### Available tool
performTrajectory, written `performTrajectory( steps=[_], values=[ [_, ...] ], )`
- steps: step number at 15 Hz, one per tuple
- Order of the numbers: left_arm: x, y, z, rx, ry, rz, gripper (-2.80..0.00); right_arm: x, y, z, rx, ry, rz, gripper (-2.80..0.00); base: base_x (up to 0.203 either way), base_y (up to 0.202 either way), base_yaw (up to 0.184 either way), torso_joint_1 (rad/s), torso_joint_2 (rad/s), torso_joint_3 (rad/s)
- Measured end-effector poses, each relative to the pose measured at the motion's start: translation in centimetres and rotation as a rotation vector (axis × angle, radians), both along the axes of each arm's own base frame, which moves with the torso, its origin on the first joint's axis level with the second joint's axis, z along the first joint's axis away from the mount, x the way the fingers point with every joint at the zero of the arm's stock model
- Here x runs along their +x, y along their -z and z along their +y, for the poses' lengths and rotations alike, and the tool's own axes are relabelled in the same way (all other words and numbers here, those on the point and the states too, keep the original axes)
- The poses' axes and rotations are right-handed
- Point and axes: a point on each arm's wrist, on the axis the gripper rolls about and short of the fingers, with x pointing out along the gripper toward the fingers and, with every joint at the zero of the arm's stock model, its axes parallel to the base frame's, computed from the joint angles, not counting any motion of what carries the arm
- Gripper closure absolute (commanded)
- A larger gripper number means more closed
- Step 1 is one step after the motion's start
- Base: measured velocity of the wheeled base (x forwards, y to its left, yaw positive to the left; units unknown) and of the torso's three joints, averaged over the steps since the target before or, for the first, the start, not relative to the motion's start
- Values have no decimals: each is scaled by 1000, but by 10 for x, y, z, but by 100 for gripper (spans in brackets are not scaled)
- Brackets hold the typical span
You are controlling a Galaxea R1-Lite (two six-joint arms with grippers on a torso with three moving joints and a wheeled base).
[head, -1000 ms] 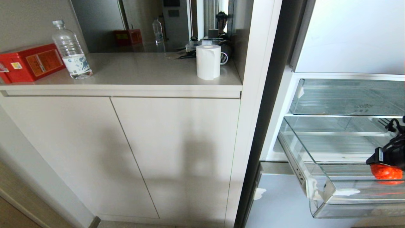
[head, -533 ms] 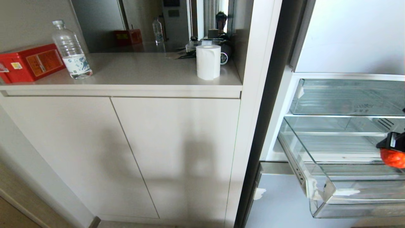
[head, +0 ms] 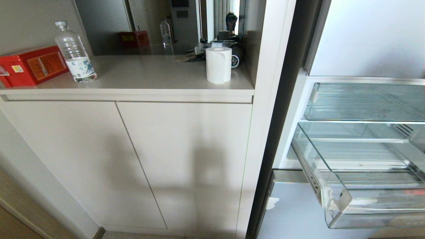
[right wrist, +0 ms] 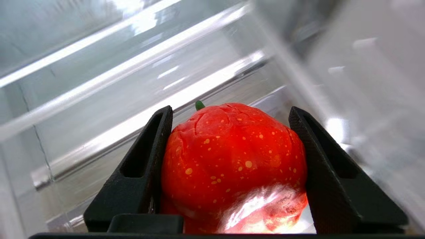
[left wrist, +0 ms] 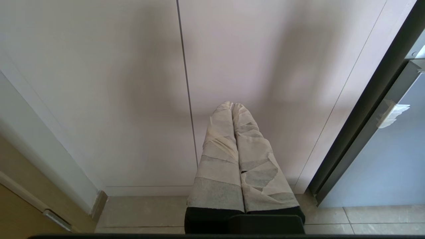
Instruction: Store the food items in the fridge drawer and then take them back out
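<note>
Since a second earlier the right gripper (right wrist: pixel 229 166) had slid out of the head view with its red food item (right wrist: pixel 232 166), leaving the pulled-out fridge drawer (head: pixel 335 202) looking bare from there. Up close it was clamped on that lumpy tomato-ish thing over clear plastic, so I'd guess the take-out half. Next it'd need carrying clear without knocking the lip; left gripper (left wrist: pixel 232 106) sat pinched shut by the cabinet.

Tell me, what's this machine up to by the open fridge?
Its right end effector grips a red food item above the clear fridge drawer, which is pulled out. The left end effector is shut and idle, hanging in front of the cabinet doors.
</note>
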Motion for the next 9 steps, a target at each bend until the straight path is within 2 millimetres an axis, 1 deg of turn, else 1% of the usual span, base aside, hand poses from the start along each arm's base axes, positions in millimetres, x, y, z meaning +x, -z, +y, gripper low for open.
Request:
performTrajectory(
  steps=[2, 4, 9],
  values=[
    [0, 0, 0, 0, 0, 0, 0, -29, -14, 7, -40, 34, -46, 0, 0, 0, 0, 0, 0, 0],
    [0, 0, 0, 0, 0, 0, 0, -56, -22, 16, -70, 73, -85, 0, 0, 0, 0, 0, 0, 0],
    [0, 0, 0, 0, 0, 0, 0, -118, -43, 45, -177, 172, -217, 0, 0, 0, 0, 0, 0, 0]
  ],
)
